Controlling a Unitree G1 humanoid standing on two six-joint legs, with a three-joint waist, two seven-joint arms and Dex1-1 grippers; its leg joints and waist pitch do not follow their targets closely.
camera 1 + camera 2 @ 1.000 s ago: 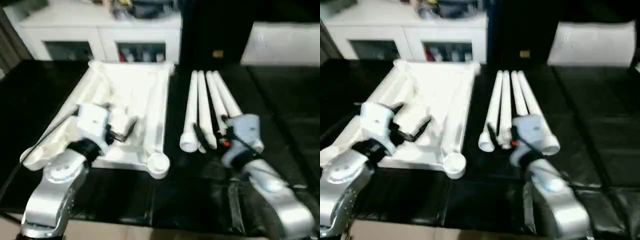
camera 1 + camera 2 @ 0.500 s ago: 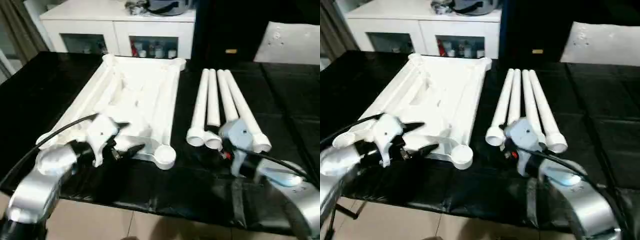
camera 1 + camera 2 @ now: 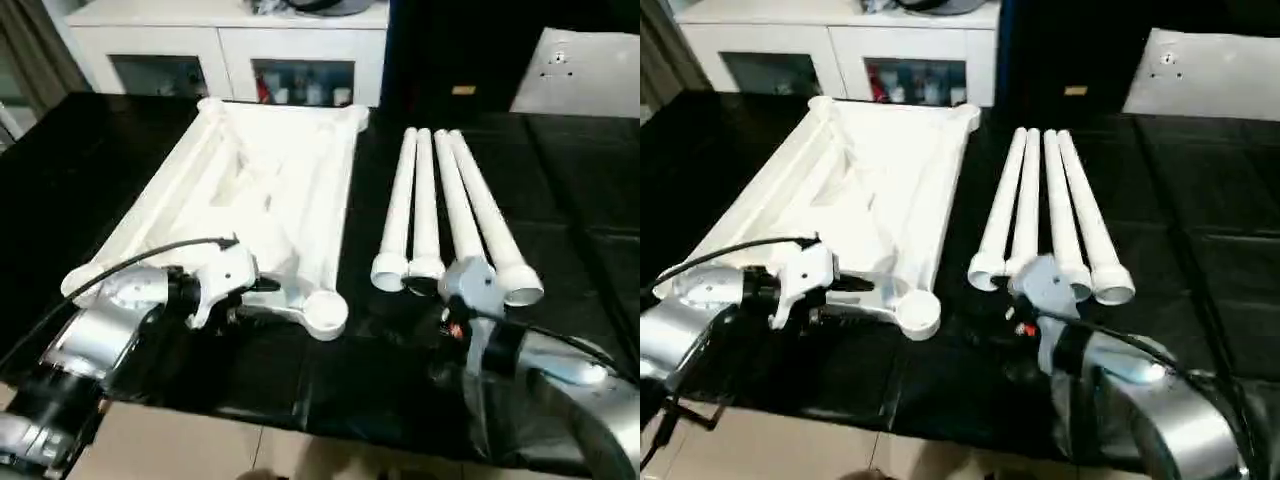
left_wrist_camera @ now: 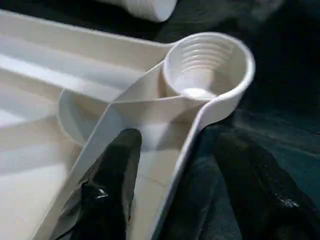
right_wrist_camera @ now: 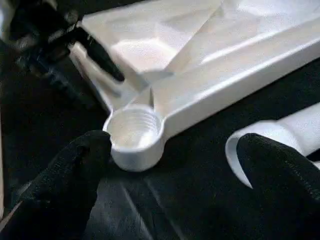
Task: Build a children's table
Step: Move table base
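The white tabletop (image 3: 270, 190) lies underside up on the black surface, ribs showing. Its near right corner socket (image 3: 325, 313) faces up. Several white tube legs (image 3: 440, 200) lie side by side to its right. My left gripper (image 4: 180, 145) is open astride the tabletop's near rim beside that socket (image 4: 207, 70). One finger (image 4: 110, 190) rests inside the rim and the other sits outside, over the black surface. My right gripper (image 5: 177, 165) is wide open and holds nothing, low between the socket (image 5: 134, 131) and the legs' near ends (image 5: 265, 135).
A white cabinet with glass doors (image 3: 230, 60) stands behind the table. A flat white board (image 3: 580, 70) leans at the back right. A black cable (image 3: 130, 262) arcs over my left forearm. The table's front edge (image 3: 300, 425) runs just below both arms, with floor beyond.
The camera has shifted. My left gripper has come down from above the tabletop to its near rim, and its fingers have narrowed. The right gripper stays wide open by the legs' ends.
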